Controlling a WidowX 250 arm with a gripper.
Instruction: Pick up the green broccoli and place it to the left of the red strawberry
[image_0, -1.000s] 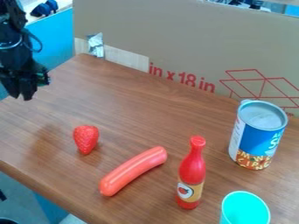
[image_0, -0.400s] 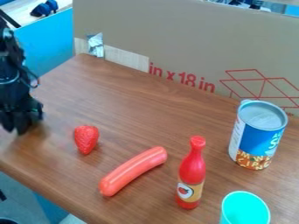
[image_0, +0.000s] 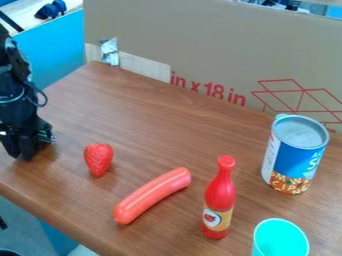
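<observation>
At the left edge of the camera view, the black gripper (image_0: 21, 154) hangs low over the table, a short way left of the red strawberry (image_0: 99, 159) and apart from it. To the right of the strawberry, a reddish-orange sausage (image_0: 152, 195) lies slantwise. Beside it a red sauce bottle (image_0: 219, 199) stands upright with its label facing forward. Nothing touches the gripper that I can see.
A blue-labelled can (image_0: 294, 154) stands upright at the right. In front of it is a turquoise cup (image_0: 280, 240), cut by the bottom edge. A tall cardboard panel (image_0: 207, 50) borders the wooden table (image_0: 153, 120) behind.
Over the last second my gripper has come down toward the table at the left, with a slight rightward shift lately. The strawberry, sausage, bottle, can and cup have stayed put.
</observation>
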